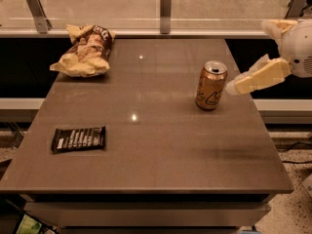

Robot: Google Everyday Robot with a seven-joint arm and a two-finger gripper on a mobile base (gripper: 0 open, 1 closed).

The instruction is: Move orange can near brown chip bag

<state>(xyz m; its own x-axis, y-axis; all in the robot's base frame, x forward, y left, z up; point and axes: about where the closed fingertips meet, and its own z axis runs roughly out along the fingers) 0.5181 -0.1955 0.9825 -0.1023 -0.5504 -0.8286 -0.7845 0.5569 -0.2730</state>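
The orange can (211, 85) stands upright on the right half of the grey table (161, 150); it is orange-gold with a silver top and a black swirl. The brown chip bag (86, 50) lies wrinkled at the far left corner, pale tan with a dark brown end. My gripper (246, 57) reaches in from the right edge, open and empty. Its lower cream finger (256, 78) points left, with its tip just right of the can and close to it. The other finger (275, 27) is higher and further back.
A flat black bar wrapper with white stripes (78, 139) lies at the front left of the table. A glass barrier with metal posts (165, 4) runs behind the table's far edge. The table's right edge lies under my arm.
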